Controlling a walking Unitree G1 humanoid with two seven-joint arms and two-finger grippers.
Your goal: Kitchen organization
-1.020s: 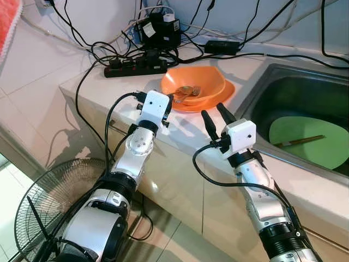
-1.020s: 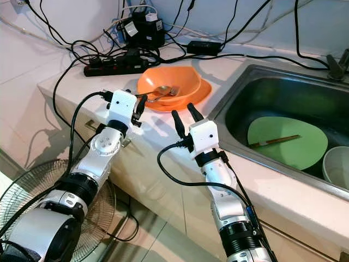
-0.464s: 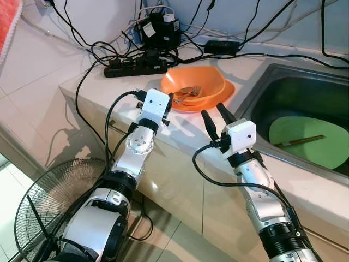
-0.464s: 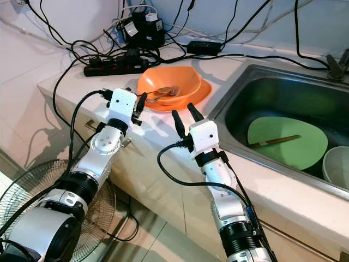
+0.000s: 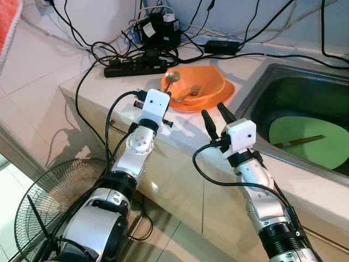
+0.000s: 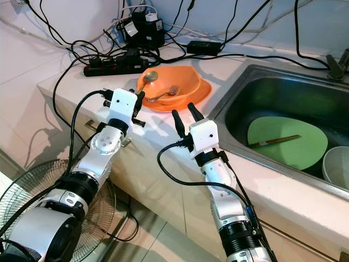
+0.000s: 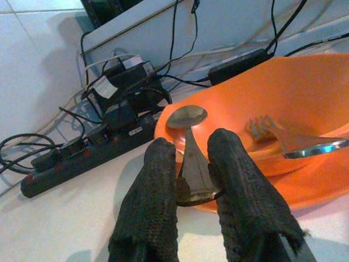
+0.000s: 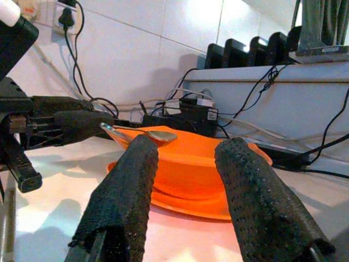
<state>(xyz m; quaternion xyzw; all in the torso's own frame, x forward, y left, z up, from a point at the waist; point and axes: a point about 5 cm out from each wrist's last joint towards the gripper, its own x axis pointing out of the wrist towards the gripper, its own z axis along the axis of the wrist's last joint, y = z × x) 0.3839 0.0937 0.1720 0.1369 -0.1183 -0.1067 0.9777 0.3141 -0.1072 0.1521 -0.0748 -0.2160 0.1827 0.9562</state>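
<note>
An orange bowl [image 5: 204, 82] sits on an orange plate [image 5: 226, 91] on the white counter, with a metal fork [image 5: 192, 91] lying inside it. My left gripper [image 7: 191, 164] is shut on a metal spoon [image 7: 188, 147] at the bowl's near left rim. The spoon's bowl end [image 5: 173, 76] is lifted above the rim, pointing up and away. My right gripper [image 5: 214, 115] stands open with nothing between its fingers, on the near side of the plate, between the bowl and the sink.
A steel sink [image 5: 305, 93] lies to the right with a green plate [image 5: 305, 139], a chopstick [image 5: 300, 141] and a white bowl [image 6: 336, 166] in it. A black power strip [image 5: 133, 65], adapters and tangled cables crowd the back of the counter. A floor fan [image 5: 38, 213] stands below left.
The spoon, lying flat in the bowl earlier, is now raised in my left gripper with its bowl end tipped up over the rim. The fork stays inside. The right arm has not moved.
</note>
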